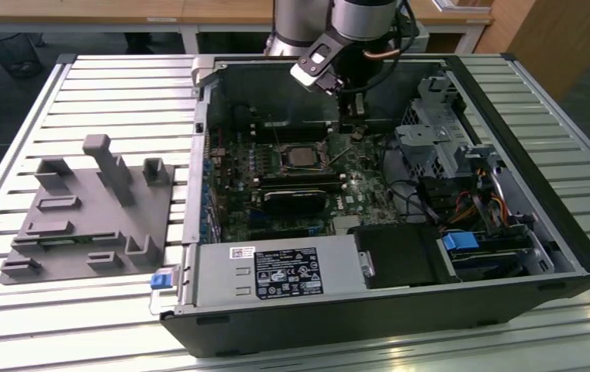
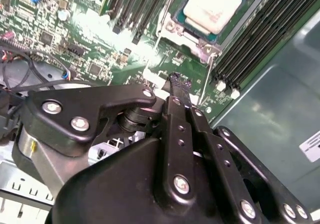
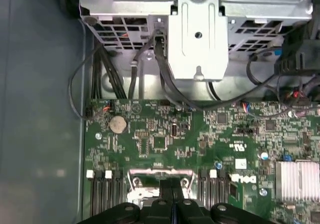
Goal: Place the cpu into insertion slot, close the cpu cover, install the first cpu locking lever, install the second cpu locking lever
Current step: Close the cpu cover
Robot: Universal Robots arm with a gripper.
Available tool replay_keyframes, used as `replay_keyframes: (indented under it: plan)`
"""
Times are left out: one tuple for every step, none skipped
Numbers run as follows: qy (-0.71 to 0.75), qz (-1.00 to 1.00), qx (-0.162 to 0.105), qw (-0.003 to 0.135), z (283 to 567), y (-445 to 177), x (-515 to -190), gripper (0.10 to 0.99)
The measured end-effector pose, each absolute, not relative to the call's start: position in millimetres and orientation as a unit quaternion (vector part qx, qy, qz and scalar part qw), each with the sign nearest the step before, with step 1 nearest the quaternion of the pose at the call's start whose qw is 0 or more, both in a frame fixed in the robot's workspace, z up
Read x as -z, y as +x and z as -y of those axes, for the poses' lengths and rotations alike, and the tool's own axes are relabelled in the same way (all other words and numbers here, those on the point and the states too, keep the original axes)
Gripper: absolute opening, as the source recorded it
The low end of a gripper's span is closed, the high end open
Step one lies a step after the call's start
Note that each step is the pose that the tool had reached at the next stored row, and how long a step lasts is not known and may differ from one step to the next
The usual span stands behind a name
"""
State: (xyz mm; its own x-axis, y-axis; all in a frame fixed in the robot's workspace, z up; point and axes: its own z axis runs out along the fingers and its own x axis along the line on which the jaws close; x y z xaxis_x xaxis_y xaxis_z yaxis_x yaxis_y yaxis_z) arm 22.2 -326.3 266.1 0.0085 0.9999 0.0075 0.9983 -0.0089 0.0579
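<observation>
cpu (image 2: pixel 212 7) seated, cpu cover (image 2: pixel 197 42) apparently down | fingers (image 2: pixel 176 109) held together, empty, beside locking lever (image 2: pixel 206 79) | step judged: first lever install | precise tip placement called for

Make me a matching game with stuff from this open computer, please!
Things:
1. cpu
2. coin battery
3. grey holder
4. end effector

Clues:
A. black, over the green board
B. round and silver
C. pale and square
D. outside the computer case, on the slatted table

Pairs: 1-C, 2-B, 3-D, 4-A.
</observation>
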Motion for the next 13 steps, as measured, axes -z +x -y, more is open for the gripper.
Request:
replay_keyframes:
  plan:
    - [0.710, -0.704, -0.023, 0.018, 325.5, 23.7, -265.7, 0.106]
    - [0.710, -0.704, -0.023, 0.018, 324.6, 24.9, -265.2, 0.106]
    - [0.710, -0.704, -0.023, 0.018, 323.6, 26.2, -264.8, 0.106]
    - [0.710, -0.704, -0.023, 0.018, 323.0, 27.5, -264.4, 0.106]
    - [0.710, -0.704, -0.023, 0.018, 322.6, 29.3, -264.0, 0.106]
    - [0.710, -0.704, -0.023, 0.018, 322.3, 31.4, -263.5, 0.106]
    - [0.710, -0.704, -0.022, 0.018, 322.0, 33.2, -263.1, 0.106]
    - [0.710, -0.704, -0.022, 0.018, 321.7, 34.8, -262.8, 0.106]
    - [0.710, -0.704, -0.022, 0.018, 321.4, 36.0, -262.4, 0.106]
    - [0.710, -0.704, -0.022, 0.017, 321.2, 37.3, -262.1, 0.106]
    - [0.710, -0.704, -0.022, 0.017, 321.2, 38.8, -262.0, 0.106]
    - [0.710, -0.704, -0.022, 0.017, 321.2, 40.2, -261.9, 0.106]
    - [0.710, -0.704, -0.022, 0.017, 321.1, 41.5, -261.7, 0.106]
